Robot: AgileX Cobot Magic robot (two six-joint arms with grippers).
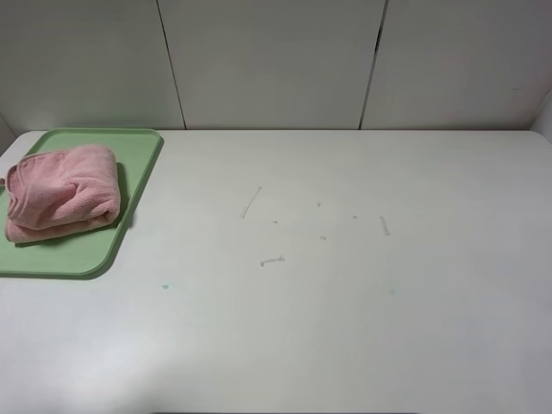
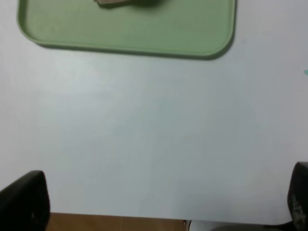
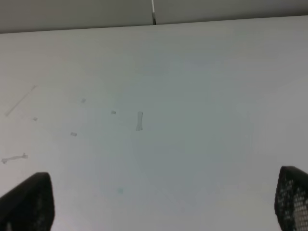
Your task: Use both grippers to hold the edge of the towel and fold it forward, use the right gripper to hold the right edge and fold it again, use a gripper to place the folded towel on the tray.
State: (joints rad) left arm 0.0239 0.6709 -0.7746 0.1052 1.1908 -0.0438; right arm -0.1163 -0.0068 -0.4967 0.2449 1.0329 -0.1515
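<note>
From the high camera I see the towel (image 1: 62, 191) folded into a thick pink bundle, lying on the tray (image 1: 138, 185) at about nine o'clock on the table (image 1: 345, 302). The bundle fills most of the tray's width, and its left end hangs slightly past the tray's left side at the frame edge. Neither arm shows in this view. A few small scuff marks (image 1: 272, 260) sit near the table's centre, well apart from the tray.

On my left wrist camera, the left gripper (image 2: 159, 204) shows only as two dark fingertips (image 2: 24, 202) at the lower corners, standing wide apart with bare table between them and nothing held. The tray (image 2: 130, 33) lies at twelve o'clock, with a sliver of pink towel (image 2: 113, 2) at the very top.

On my right wrist camera, the right gripper (image 3: 163, 202) likewise has its fingertips (image 3: 29, 204) spread far apart over bare table, empty. The scuff marks (image 3: 139, 121) lie ahead, towards eleven o'clock.
</note>
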